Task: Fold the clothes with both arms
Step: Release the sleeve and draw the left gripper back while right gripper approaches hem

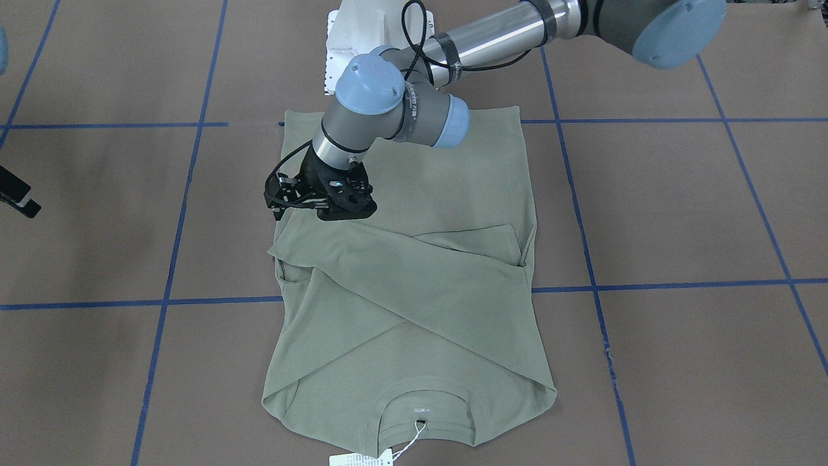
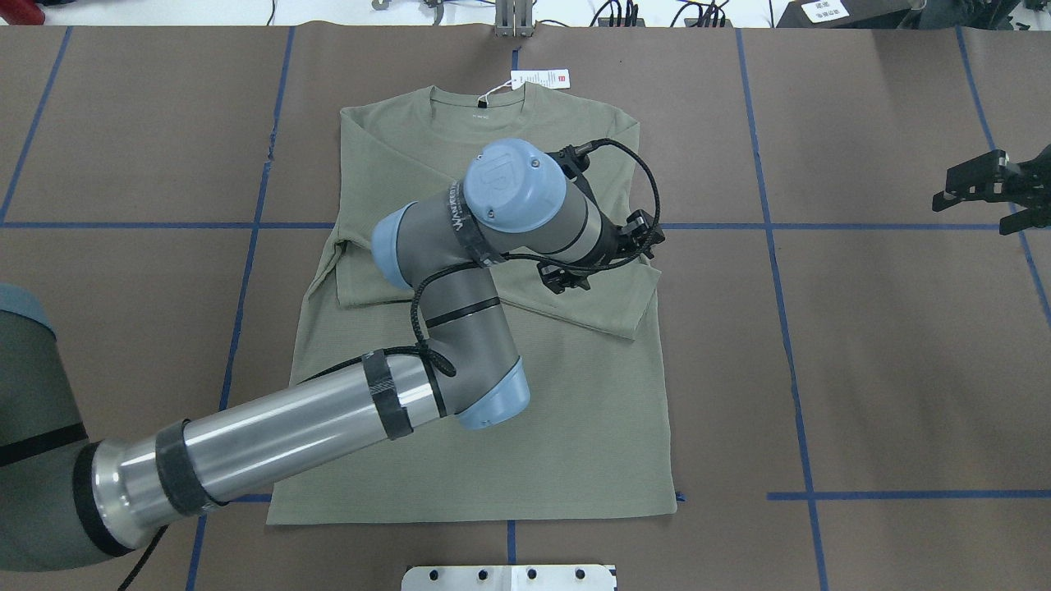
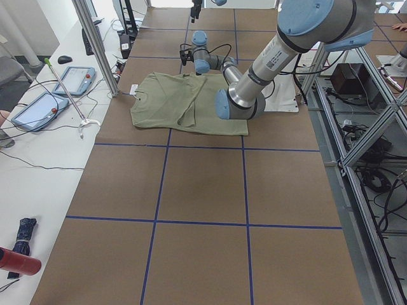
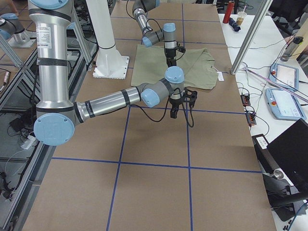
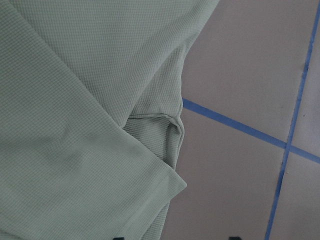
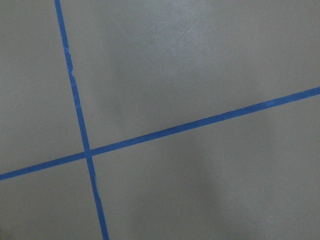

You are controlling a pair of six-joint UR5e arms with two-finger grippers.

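The olive-green shirt (image 2: pixel 575 410) lies flat on the brown table, neck away from the robot, with both sleeves folded across the chest. It also shows in the front view (image 1: pixel 414 304) and the left wrist view (image 5: pixel 75 125). Its white hang tag (image 2: pixel 539 79) lies beyond the collar. My left gripper (image 2: pixel 575 275) hovers over the shirt's edge on the robot's right, by a folded sleeve cuff (image 5: pixel 167 135); it is open and empty. My right gripper (image 2: pixel 944 190) is open and empty, over bare table far to the right of the shirt.
Blue tape lines (image 6: pixel 87 150) grid the brown table top (image 2: pixel 862 369). The white base pedestal (image 1: pixel 343 39) stands at the shirt's hem end. A side bench with tablets (image 3: pixel 38 108) and a metal post (image 3: pixel 95 44) run along the far table edge.
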